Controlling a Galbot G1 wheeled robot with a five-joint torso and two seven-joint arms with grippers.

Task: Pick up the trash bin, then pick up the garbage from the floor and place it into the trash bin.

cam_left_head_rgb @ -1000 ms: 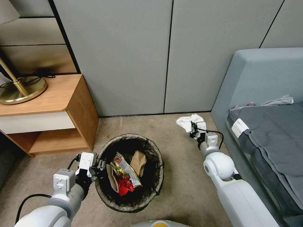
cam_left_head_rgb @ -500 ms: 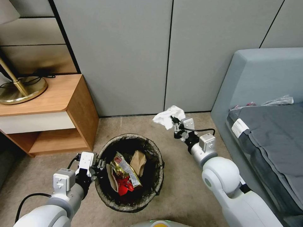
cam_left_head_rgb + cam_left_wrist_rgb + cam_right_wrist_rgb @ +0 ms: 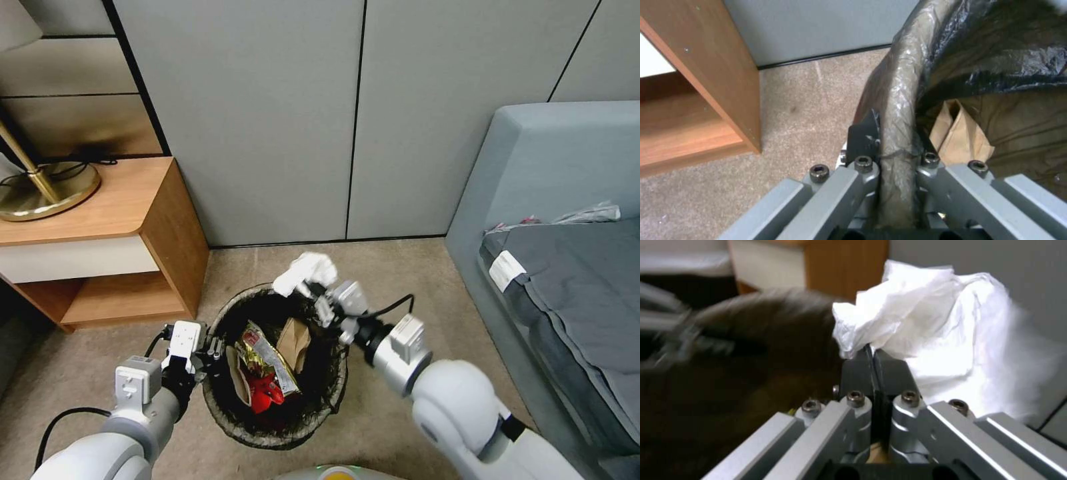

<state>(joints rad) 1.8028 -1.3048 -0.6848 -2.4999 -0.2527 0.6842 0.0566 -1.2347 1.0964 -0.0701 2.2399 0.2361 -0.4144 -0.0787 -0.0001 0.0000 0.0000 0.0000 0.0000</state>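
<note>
The trash bin [image 3: 280,439] hangs just above the carpet, its dark bag folded over the rim. My left gripper [image 3: 212,351] is shut on the bin's left rim; the left wrist view shows the fingers [image 3: 865,138] clamping the bagged rim [image 3: 898,100]. Inside the bin lie a gold wrapper [image 3: 265,360], a red carton [image 3: 262,393] and a brown paper bag [image 3: 291,341], also seen close up as the paper bag [image 3: 960,133]. My right gripper [image 3: 317,297] is shut on a crumpled white tissue [image 3: 307,269], held over the bin's far rim. The tissue [image 3: 929,323] bulges above the shut right gripper [image 3: 873,356].
A wooden nightstand [image 3: 100,233] with a brass lamp base [image 3: 47,190] stands to the left, close to the bin. A grey bed [image 3: 567,280] fills the right side. Grey wall panels [image 3: 287,120] close off the back. Carpet lies open between bin and bed.
My right arm has lifted the white tissue off the floor by the bed and swung it left to above the bin's far rim. The left arm and bin have stayed put.
</note>
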